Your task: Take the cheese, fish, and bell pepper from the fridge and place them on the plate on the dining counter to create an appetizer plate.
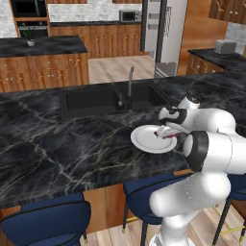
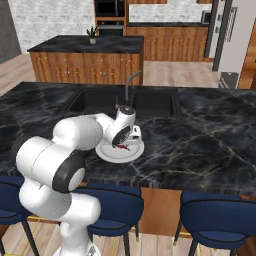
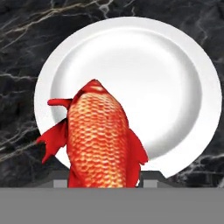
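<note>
My gripper (image 3: 105, 177) is shut on the fish (image 3: 98, 135), a red-orange scaly shape with fins, and holds it just over the near rim of the white plate (image 3: 166, 87). From the left base view the fish (image 1: 166, 134) shows as a red streak under the hand, at the right side of the plate (image 1: 144, 139). The plate (image 2: 111, 154) lies on the black marble dining counter (image 2: 200, 140), close to its front edge, with nothing else on it. The fridge (image 1: 163, 33) stands far back across the kitchen.
A dark sink (image 1: 103, 98) with a tall faucet (image 1: 129, 84) sits in the counter just behind the plate. Blue stools (image 1: 48, 221) line the near side below the counter edge. Farther back is an island (image 2: 85, 57) with a small plant.
</note>
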Controlling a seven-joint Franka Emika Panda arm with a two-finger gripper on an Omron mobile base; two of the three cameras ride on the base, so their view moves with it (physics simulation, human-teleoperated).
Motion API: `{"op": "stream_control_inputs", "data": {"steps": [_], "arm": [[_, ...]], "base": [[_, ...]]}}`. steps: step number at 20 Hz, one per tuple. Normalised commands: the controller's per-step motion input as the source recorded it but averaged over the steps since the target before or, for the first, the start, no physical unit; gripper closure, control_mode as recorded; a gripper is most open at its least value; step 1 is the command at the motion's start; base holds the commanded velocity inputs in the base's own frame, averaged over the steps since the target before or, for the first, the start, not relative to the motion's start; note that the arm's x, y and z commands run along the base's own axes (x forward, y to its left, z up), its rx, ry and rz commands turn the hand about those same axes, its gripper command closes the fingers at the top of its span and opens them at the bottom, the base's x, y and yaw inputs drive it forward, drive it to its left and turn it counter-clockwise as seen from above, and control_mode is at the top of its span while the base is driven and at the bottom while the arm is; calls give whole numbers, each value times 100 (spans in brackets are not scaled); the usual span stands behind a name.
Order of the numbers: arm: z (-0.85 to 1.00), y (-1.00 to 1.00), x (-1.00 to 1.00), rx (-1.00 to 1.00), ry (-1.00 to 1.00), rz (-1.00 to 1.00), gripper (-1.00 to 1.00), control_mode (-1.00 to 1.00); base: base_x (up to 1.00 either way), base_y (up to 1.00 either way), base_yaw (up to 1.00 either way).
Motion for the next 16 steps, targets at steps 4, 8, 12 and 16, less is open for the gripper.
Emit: {"op": "stream_control_inputs", "data": {"steps": [4,8,12,16], "arm": [[-36,-34,79,6,0,3,100,-100],[-28,-15,83,5,0,3,100,-100],[-38,2,87,0,4,1,-100,-100],[-32,0,52,0,7,2,-100,-100]], "base": [[0,0,0],[0,0,0],[0,0,0],[0,0,0]]}}
